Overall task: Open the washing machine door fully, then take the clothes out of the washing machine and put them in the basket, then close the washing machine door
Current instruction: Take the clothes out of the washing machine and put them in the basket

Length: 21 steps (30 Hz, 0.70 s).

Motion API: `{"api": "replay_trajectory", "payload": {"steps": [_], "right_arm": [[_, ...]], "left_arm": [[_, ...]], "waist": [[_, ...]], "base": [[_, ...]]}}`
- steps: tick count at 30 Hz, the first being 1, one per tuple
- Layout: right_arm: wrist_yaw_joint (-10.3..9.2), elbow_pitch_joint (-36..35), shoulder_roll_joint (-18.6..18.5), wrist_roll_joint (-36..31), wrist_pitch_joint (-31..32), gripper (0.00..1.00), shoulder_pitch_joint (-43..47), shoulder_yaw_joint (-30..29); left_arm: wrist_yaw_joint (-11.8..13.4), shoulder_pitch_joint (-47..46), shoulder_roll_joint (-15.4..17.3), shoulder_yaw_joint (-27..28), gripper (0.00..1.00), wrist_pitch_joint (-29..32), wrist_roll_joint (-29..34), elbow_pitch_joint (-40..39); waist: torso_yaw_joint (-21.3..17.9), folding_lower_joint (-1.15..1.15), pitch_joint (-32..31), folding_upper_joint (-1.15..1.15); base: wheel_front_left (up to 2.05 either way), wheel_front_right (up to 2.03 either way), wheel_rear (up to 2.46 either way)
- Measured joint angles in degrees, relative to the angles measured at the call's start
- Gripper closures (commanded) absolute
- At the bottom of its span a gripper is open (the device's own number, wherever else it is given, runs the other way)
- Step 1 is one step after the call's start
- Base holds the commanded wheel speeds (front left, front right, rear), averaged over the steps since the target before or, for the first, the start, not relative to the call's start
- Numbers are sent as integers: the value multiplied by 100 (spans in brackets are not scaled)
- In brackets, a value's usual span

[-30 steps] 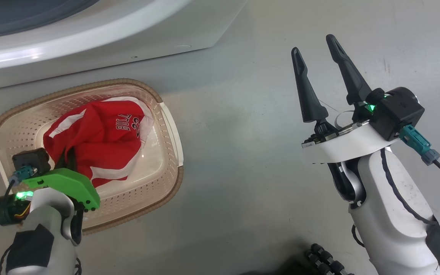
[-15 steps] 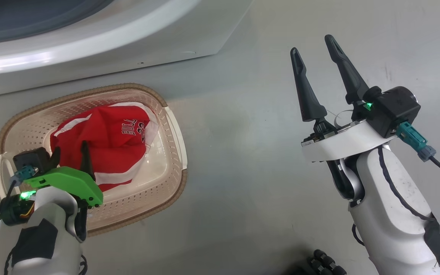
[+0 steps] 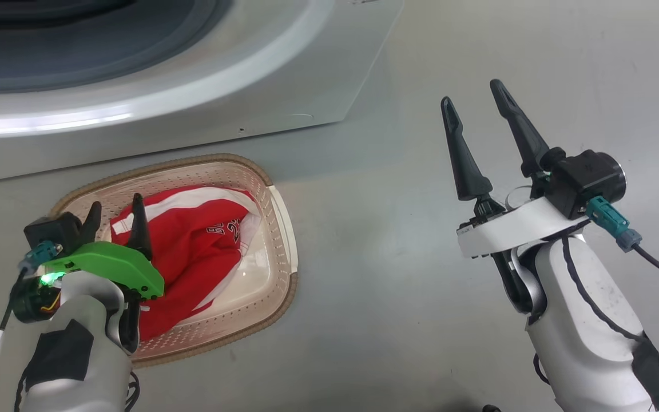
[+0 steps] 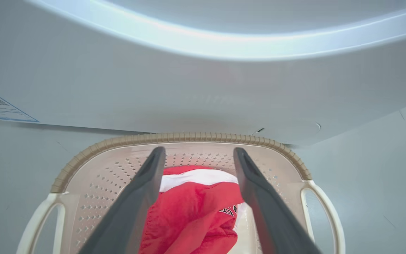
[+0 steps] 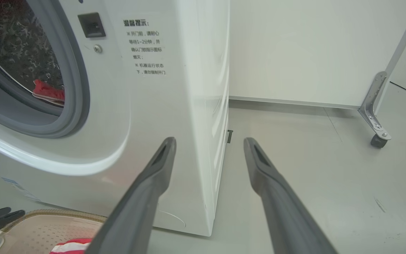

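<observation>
so the left gripper point(image 3: 116, 203) hangs over the basket point(image 3: 284, 274), jaws spread clear of the jersey point(image 3: 192, 257) lying inside, and the right gripper point(image 3: 472, 94) waits spread too, I'd guess for the red cloth point(image 5: 48, 92) in the drum point(image 5: 19, 53).

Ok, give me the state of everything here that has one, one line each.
washing machine: opening uncovered, drum visible.
red garment: lying in the drum, not yet out.
red jersey: crumpled in the basket.
basket: upright on the floor before the machine, holding the jersey.
left gripper: open, empty, above the basket.
right gripper: open, empty, over the floor.
</observation>
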Motion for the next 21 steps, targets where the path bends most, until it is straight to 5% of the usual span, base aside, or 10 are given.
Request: {"api": "replay_trajectory", "payload": {"steps": [21], "right_arm": [[103,363,-2,-120,0,0,772,-224]], "left_arm": [[-86,543,-37,65,0,-3,634,-2161]], "waist": [[489,-1,-1345,0]], "base": [[0,0,0]]}}
